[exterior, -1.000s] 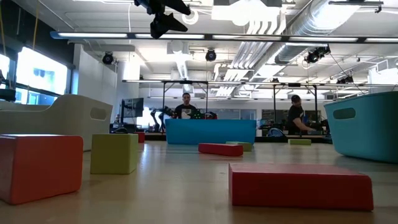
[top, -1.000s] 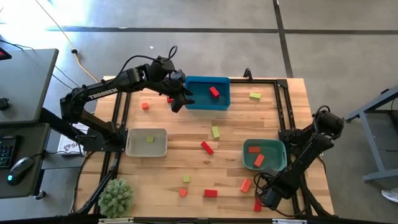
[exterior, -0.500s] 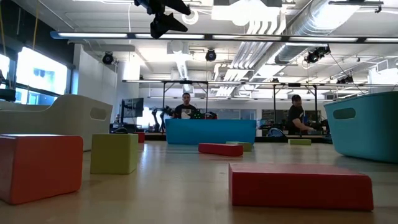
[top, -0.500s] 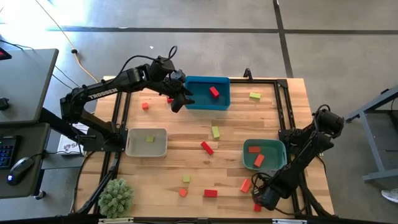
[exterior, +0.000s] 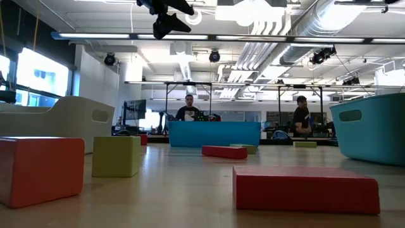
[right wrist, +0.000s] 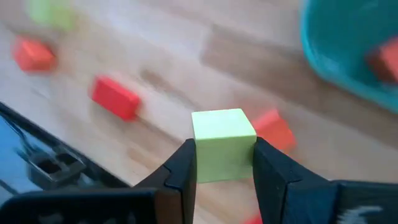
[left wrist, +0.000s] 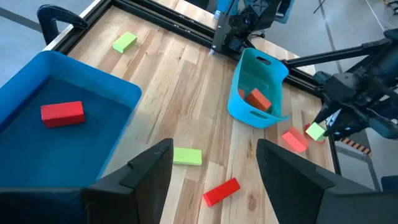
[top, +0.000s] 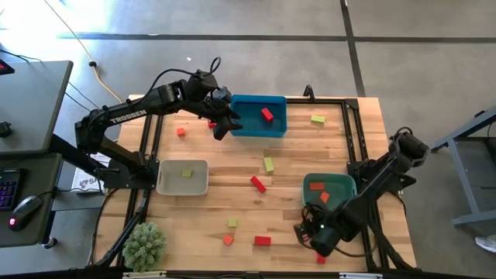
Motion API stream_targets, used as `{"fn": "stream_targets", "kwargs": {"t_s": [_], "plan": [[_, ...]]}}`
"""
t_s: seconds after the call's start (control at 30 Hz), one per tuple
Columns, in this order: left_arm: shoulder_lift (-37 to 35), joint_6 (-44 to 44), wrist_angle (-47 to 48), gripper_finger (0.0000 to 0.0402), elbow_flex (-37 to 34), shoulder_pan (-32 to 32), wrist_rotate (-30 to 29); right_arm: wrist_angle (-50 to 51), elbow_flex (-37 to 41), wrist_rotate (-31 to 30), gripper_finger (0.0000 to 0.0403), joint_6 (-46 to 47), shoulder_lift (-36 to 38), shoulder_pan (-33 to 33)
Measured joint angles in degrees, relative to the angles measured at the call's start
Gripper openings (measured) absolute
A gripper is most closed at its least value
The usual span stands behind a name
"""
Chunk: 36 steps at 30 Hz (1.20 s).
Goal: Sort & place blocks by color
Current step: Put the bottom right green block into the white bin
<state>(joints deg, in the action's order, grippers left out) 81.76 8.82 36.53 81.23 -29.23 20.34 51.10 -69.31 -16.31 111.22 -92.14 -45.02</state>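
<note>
1. A yellow-green cube (right wrist: 224, 144) sits clamped between the two fingers of the right gripper (right wrist: 224, 168), lifted clear of the desk (top: 294, 167) near its 5 o'clock corner, apparently so it can be carried to a tray of its colour.
2. Just below it on the wood lies an orange-red block (right wrist: 273, 130), with a red oblong (right wrist: 115, 96) further toward 7 o'clock on the desk.
3. The teal tray (top: 329, 191), at about 4 o'clock, holds only orange-red blocks, so the cube probably does not belong there.
4. The beige tray (top: 183, 177), at 8 o'clock, already holds one yellow-green block (top: 187, 173); it looks like the proper destination, well apart from the right gripper across the desk.
5. The blue tray (top: 259, 115), at 12 o'clock, holds a red block (top: 266, 114).
6. The left gripper (top: 222, 124) hovers at that tray's 9 o'clock edge, its fingers (left wrist: 146, 171) spread apart and empty, seemingly waiting.
7. Other blocks lie loose on the desk, including a yellow-green oblong (top: 268, 163) and a red one (top: 258, 184) near the centre.
8. A fuzzy plant ball (top: 145, 246) sits at the 7 o'clock corner.
</note>
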Motion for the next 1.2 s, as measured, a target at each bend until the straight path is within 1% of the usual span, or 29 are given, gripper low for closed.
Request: {"fn": "stream_targets", "kwargs": {"t_s": [0.2,0.37,0.5,0.63,0.73,0.87,0.97,1.2], "plan": [[0.0,0.0,-0.02,0.022,0.0,0.0,0.04,0.46,-2.68,-6.05,0.0094,-9.42,0.0,5.75],[0.0,0.0,0.0,0.022,0.0,0.0,0.04,0.53,-4.19,-7.74,0.0094,-20.87,0.0,12.12],[0.0,0.0,0.0,0.022,0.0,0.0,0.04,0.51,-5.11,-7.84,0.0094,-33.64,0.0,18.43],[0.0,0.14,0.0,0.022,0.0,0.0,0.08,0.49,-6.59,-8.79,0.0094,-49.07,0.0,25.25],[0.0,1.55,0.0,0.022,0.0,-0.11,0.28,0.23,-8.25,-8.08,0.0094,-60.86,0.14,30.32],[0.0,4.48,-0.03,0.022,0.0,-1.39,3.02,-0.58,-11.2,-5.78,0.0094,-75.03,0.7,36.41],[0.0,7.02,-0.47,0.022,0.0,-3.05,6.4,-1.07,-14.25,-3.69,0.0094,-85.01,0.76,40.21],[-0.02,14.81,-3.68,0.022,-0.02,-7.53,18.82,-1.45,-20.89,3.32,0.0094,-105.21,0.76,46.74]]}}
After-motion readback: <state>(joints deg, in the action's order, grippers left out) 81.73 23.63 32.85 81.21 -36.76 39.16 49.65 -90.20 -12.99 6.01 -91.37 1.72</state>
